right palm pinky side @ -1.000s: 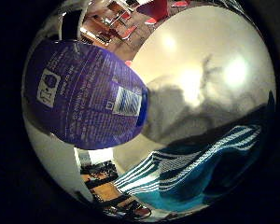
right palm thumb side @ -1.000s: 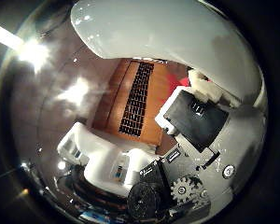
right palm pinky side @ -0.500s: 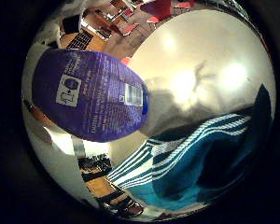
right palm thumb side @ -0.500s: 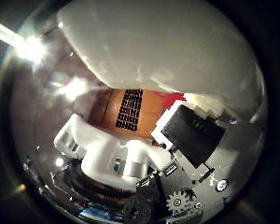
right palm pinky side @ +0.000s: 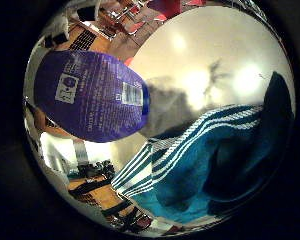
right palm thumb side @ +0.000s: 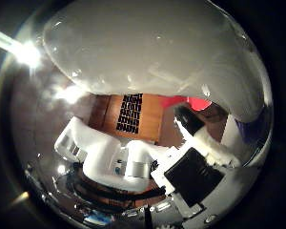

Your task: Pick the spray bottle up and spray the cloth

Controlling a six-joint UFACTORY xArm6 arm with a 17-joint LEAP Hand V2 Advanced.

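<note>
The purple spray bottle sits close against the palm above the pale worktop, beside the striped teal cloth. The hand curls its fingers around the bottle.

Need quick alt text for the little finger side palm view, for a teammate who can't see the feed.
A purple spray bottle, label facing the camera, fills much of the view, so it is close to the palm. Beside it a teal cloth with white stripes lies rumpled on a glossy white table. Only a little of the hand shows in this view.
</note>
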